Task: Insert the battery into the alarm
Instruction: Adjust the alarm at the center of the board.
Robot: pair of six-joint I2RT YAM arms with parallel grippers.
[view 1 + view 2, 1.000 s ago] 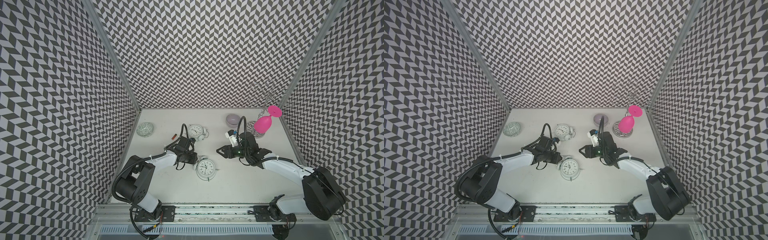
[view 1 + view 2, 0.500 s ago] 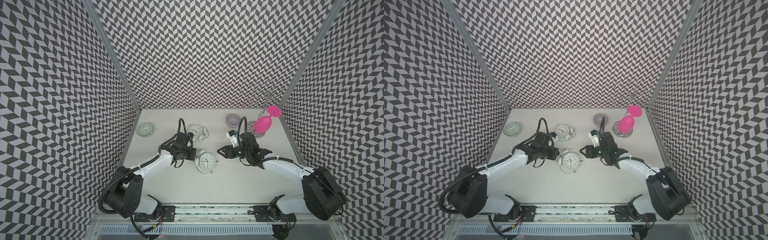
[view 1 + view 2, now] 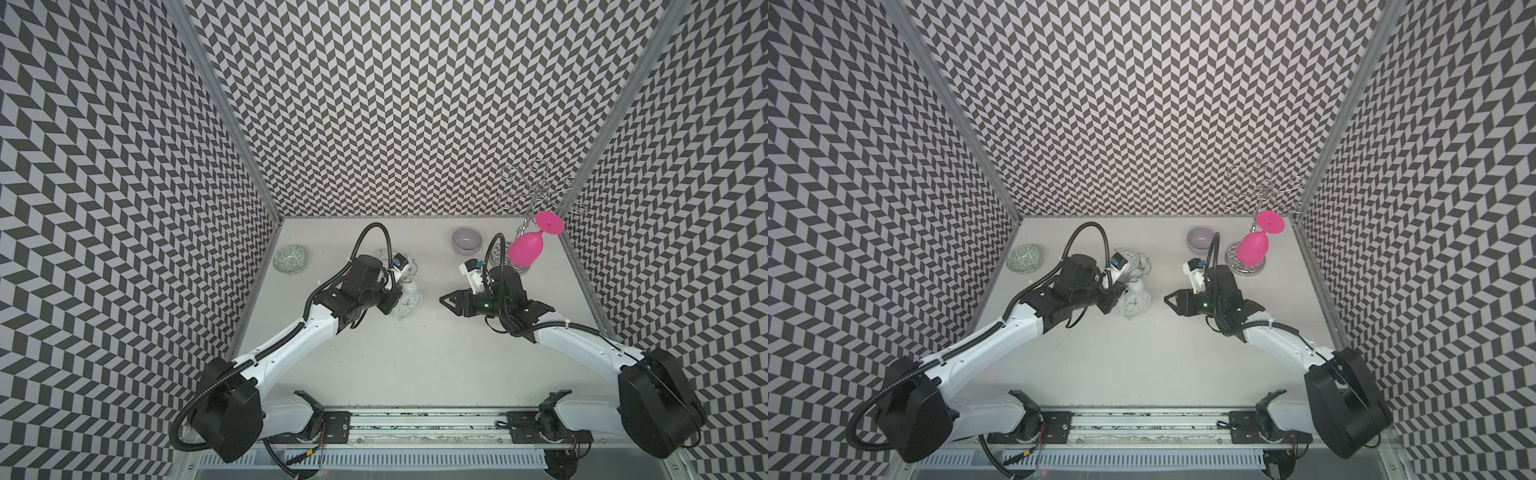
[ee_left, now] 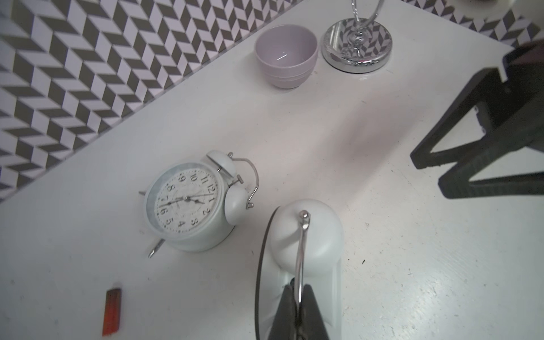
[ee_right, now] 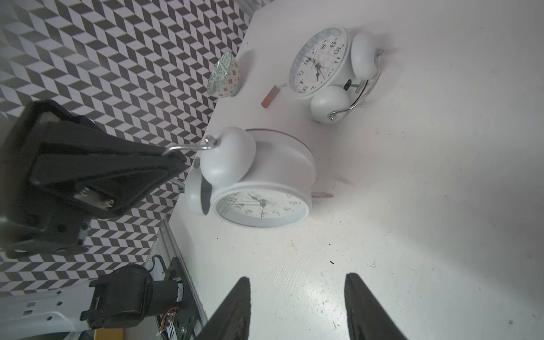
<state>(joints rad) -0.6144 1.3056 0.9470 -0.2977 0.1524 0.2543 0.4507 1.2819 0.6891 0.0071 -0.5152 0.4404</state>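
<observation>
Battery (image 4: 112,312) blurred, held alarm (image 4: 312,235) cut off at the edge

White arm shells (image 3: 286,347), black joints, ribbed black cables; the left claw (image 4: 298,290) and right claw (image 5: 297,294) are black, triangular-fingered.

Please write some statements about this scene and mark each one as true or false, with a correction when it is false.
1. The left end effector is shut on the wire handle of a clock. True.
2. The right end effector holds the battery. False: it is open and empty, and the battery lies on the table near the other clock.
3. Two white clocks are present. True.
4. The pink glass stands in the lilac bowl. False: it hangs upside down on the metal rack, and the bowl is empty.
</observation>
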